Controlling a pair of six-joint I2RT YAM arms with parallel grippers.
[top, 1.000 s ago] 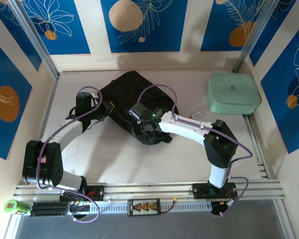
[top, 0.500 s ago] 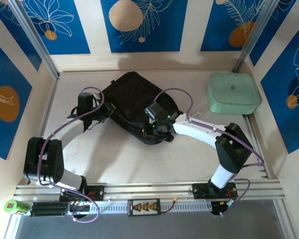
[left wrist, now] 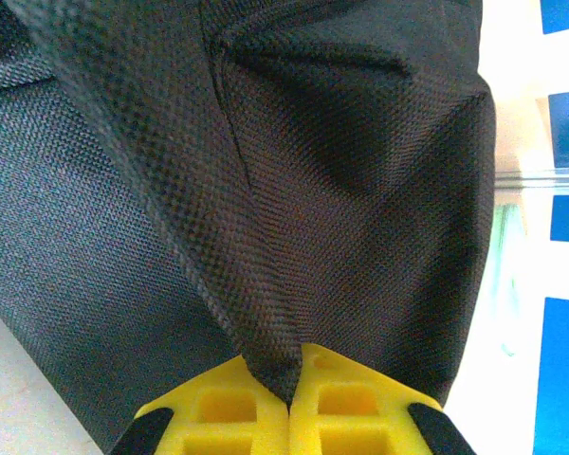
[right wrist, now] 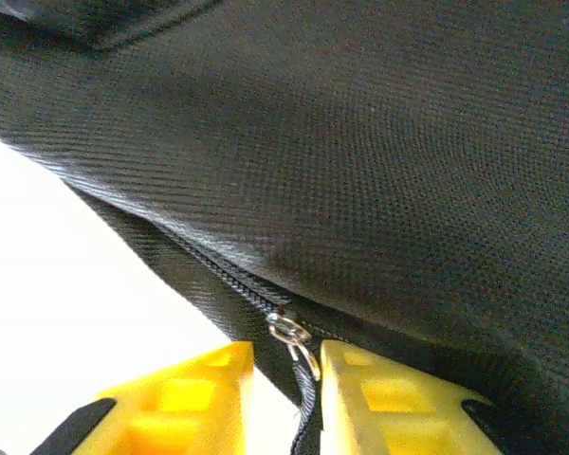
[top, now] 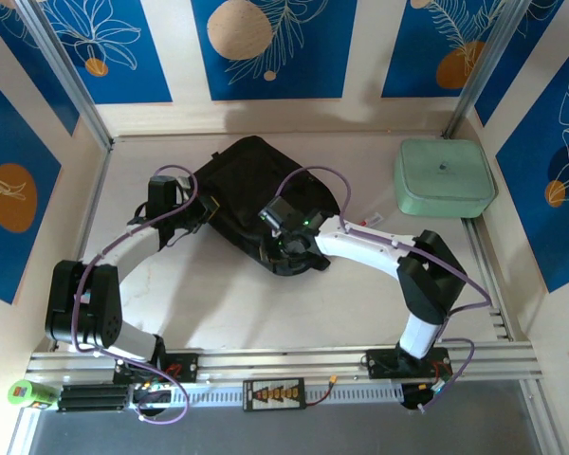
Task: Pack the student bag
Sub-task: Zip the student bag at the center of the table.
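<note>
Backpack (top: 251, 185) fabric takes up both wrist views, and the black bag itself lies flat on the tabletop (top: 266, 313), a little toward 11 o'clock from the middle, well apart from the mint-green case (top: 444, 177) in the 2 o'clock corner. The left fingers (left wrist: 294, 403) are closed tight on a raised fold of cloth at the bag's 9 o'clock edge. That pinch looks meant to anchor the soft body, so that a tug elsewhere opens the bag instead of dragging it across the tabletop. At the bag's 5 o'clock edge the right fingers (right wrist: 324, 384) stand narrowly apart on either side of the zipper pull (right wrist: 289, 334). Its small metal ring and cord hang in the gap and look loose, not clamped. The zipper track beside it runs off toward 10 o'clock in the right wrist view and appears closed. My judgement is that the step in hand is opening the zipper, so packing proper has not begun. The right fingers need to close squarely on the pull, since so slim a tab can easily slip out.
</note>
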